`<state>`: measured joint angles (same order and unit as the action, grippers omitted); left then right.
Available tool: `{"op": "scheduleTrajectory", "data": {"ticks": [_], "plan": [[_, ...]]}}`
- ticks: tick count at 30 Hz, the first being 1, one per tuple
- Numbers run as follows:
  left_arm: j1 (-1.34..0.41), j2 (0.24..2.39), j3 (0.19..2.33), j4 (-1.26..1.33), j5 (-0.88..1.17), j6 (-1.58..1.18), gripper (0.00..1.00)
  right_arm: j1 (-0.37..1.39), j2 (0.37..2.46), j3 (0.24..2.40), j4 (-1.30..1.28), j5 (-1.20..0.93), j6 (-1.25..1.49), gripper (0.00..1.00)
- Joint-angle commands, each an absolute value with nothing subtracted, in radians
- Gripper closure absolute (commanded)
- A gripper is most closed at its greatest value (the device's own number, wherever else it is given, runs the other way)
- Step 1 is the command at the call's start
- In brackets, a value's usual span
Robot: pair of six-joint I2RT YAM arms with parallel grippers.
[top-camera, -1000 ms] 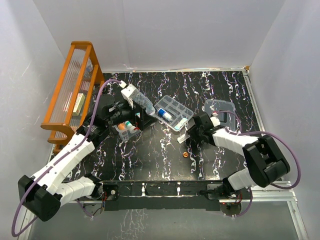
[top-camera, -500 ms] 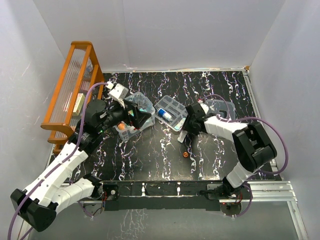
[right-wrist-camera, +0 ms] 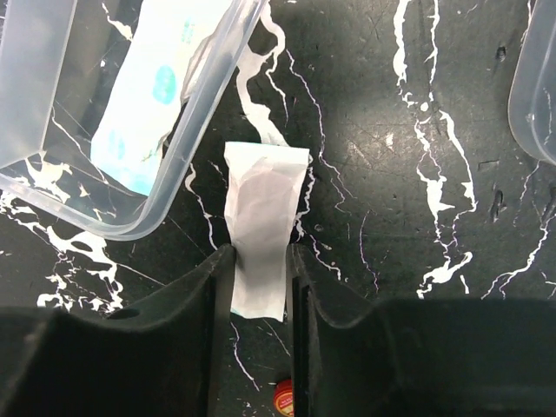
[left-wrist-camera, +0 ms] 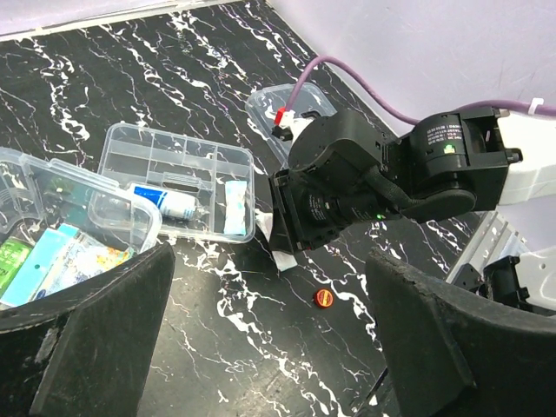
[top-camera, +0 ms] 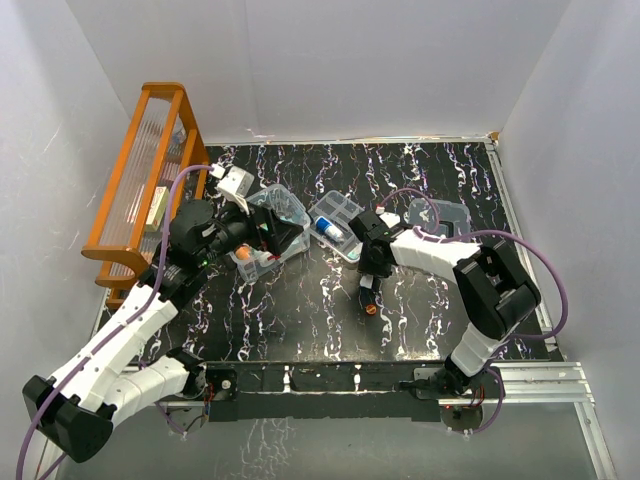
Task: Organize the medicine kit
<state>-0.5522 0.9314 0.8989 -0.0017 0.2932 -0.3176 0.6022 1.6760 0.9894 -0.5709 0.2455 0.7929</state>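
Observation:
The medicine kit's clear box (top-camera: 262, 232) (left-wrist-camera: 52, 228) stands at the left with packets inside. My left gripper (top-camera: 278, 238) (left-wrist-camera: 269, 347) hovers beside it, wide open and holding nothing. The divided tray (top-camera: 335, 222) (left-wrist-camera: 174, 178) (right-wrist-camera: 104, 104) holds a blue-capped bottle (left-wrist-camera: 169, 202) and a flat packet (left-wrist-camera: 233, 208). The clear lid (top-camera: 440, 215) (left-wrist-camera: 278, 109) lies to the right. My right gripper (top-camera: 369, 268) (right-wrist-camera: 259, 261) is closing on a white packet (right-wrist-camera: 261, 234) (left-wrist-camera: 284, 258) just off the tray's near corner, a finger at each long edge.
A small orange cap (top-camera: 371, 309) (left-wrist-camera: 323, 299) (right-wrist-camera: 284, 398) lies on the black marbled table, just nearer than the right gripper. The orange slatted rack (top-camera: 150, 170) stands along the left wall. White walls enclose the table on three sides.
My right gripper has moved left, over the white packet, and narrowed onto it. The left arm drew back to the left a second ago and has barely moved since.

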Motion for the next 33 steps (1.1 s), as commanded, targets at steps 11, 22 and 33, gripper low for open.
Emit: {"op": "scheduleTrajectory", "data": {"ticks": [11, 22, 33], "plan": [[-0.555, 0.911, 0.865, -0.027, 0.209, -0.392, 0.09, 0.613, 1.675, 0.976, -0.547, 0.276, 0.821, 0.86], [-0.556, 0.91, 0.867, -0.058, 0.19, -0.394, 0.09, 0.607, 1.411, 0.875, -0.419, 0.329, 0.911, 0.85], [-0.555, 0.844, 0.819, -0.081, 0.138, -0.44, 0.08, 0.584, 1.412, 0.939, -0.309, 0.318, 0.984, 0.82]]}}
